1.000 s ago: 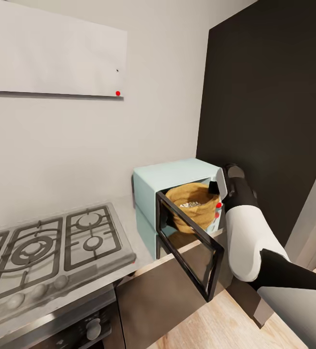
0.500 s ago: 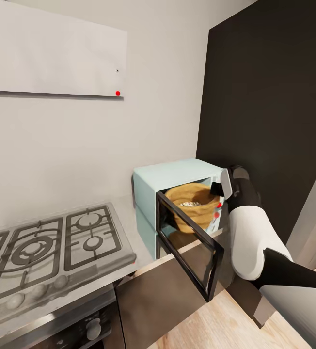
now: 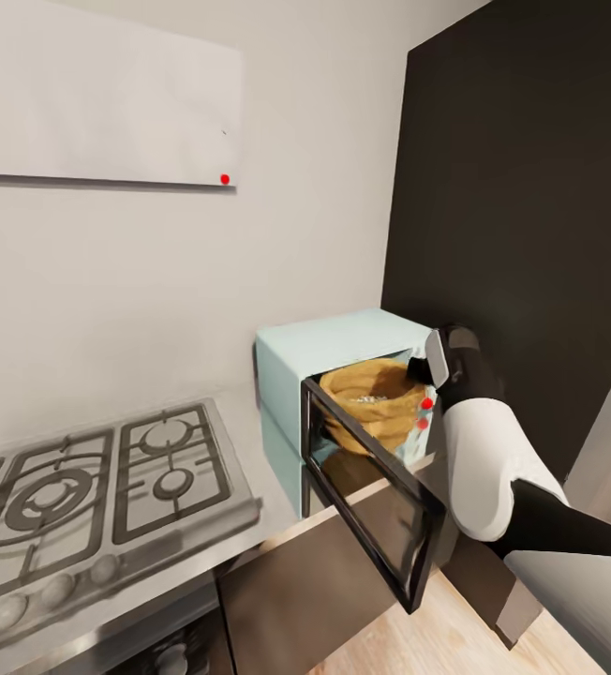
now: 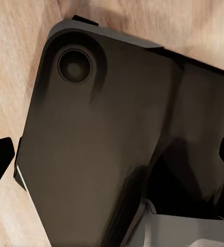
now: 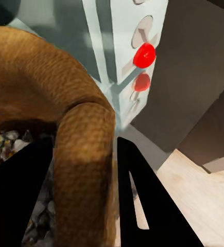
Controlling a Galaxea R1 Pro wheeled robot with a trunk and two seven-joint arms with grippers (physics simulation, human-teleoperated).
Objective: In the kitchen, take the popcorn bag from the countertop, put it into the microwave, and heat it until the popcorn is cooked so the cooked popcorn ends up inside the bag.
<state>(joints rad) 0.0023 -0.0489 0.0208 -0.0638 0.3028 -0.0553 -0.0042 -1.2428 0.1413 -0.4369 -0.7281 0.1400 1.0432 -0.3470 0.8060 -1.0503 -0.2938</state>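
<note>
The pale-blue microwave [image 3: 329,345] stands on the grey countertop [image 3: 240,427] with its dark-framed door [image 3: 369,495] swung open towards me. The mustard-tan popcorn bag [image 3: 373,405] sits inside it, whitish popcorn [image 3: 371,401] heaped in its mouth. My right gripper [image 3: 428,364] reaches in at the cavity's right side. In the right wrist view its black fingers [image 5: 145,200] straddle the bag's rolled rim [image 5: 86,154], shut on it, beside the kernels [image 5: 3,145] and the red light [image 5: 144,54]. My left gripper [image 4: 112,159] hangs open over my dark base.
A gas hob [image 3: 90,483] with black grates lies left of the microwave. The white slanted hood [image 3: 99,98] hangs above it. A tall dark cabinet [image 3: 530,206] stands close behind the microwave on the right. Pale wood floor [image 3: 418,637] shows below the open door.
The bag sits about where it did in the microwave. The head camera has shifted a little, so the hob sits lower and further left.
</note>
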